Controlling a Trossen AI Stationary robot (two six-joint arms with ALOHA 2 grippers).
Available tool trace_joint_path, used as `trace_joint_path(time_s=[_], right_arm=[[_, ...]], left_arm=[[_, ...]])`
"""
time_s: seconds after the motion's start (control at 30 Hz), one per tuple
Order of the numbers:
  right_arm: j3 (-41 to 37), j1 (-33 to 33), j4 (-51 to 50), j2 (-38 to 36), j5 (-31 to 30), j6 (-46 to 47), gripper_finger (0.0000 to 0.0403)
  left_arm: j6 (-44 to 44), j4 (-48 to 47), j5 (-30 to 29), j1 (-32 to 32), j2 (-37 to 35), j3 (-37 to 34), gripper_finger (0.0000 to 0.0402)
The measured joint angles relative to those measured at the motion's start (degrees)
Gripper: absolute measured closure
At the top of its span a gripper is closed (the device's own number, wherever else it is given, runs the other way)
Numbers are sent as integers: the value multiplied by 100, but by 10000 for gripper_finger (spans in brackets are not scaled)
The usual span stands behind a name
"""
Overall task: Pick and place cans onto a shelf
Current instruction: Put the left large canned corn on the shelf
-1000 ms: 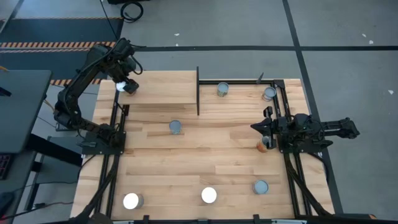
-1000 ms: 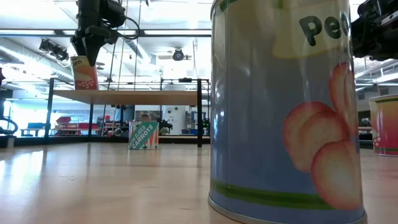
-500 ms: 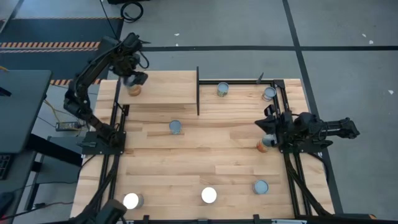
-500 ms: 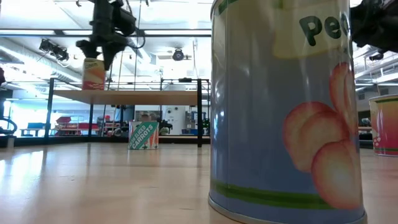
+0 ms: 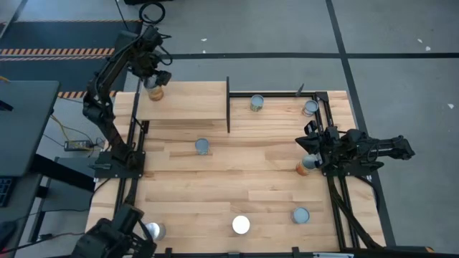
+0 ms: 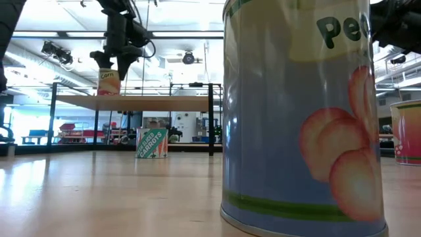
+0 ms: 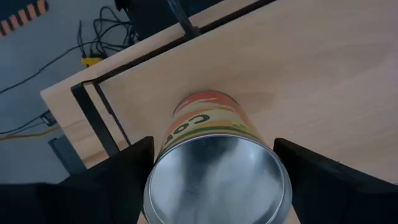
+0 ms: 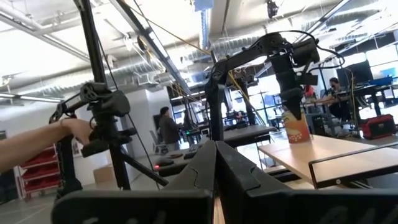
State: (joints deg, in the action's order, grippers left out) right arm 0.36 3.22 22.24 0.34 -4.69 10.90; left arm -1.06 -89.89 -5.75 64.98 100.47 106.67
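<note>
Light-wood tabletop (image 5: 237, 186) fills most of the overhead shot, with the little shelf (image 5: 190, 104) sitting up around 11 o'clock. Left gripper (image 5: 153, 80) is over the shelf's far-left corner, pinching an orange corn can (image 7: 214, 165). In the low view its base looks about level with the shelf board, and I can't tell if it's actually touching down yet. So I'd say can number one is basically mid-placement and nothing else is on the shelf.

Seven more are scattered on the table: one by the middle (image 5: 203, 147), two up at 1 o'clock (image 5: 257, 103), one at the right edge, three along the 6 o'clock side (image 5: 241, 225).

Right gripper (image 5: 307, 148) is parked at 3 o'clock just beside a can (image 5: 305, 167), fingers pressed together in its wrist view.

The held can has a shiny silver lid and an orange-red label, and looks upright and undented.
</note>
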Motion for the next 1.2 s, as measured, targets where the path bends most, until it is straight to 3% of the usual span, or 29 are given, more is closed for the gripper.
trace_joint_path(time_s=[0.4, 0.87, 1.2], right_arm=[[0, 1, -190, 2, -9, -56, 386], [1, 0, -240, 2, -22, -144, 386], [1, 1, -263, 2, -24, -144, 386]], left_arm=[[2, 9, 13, 205, 48, 17, 52], [-123, -2, -7, 154, 39, 17, 50], [-289, -13, -154, 152, 28, 26, 93]])
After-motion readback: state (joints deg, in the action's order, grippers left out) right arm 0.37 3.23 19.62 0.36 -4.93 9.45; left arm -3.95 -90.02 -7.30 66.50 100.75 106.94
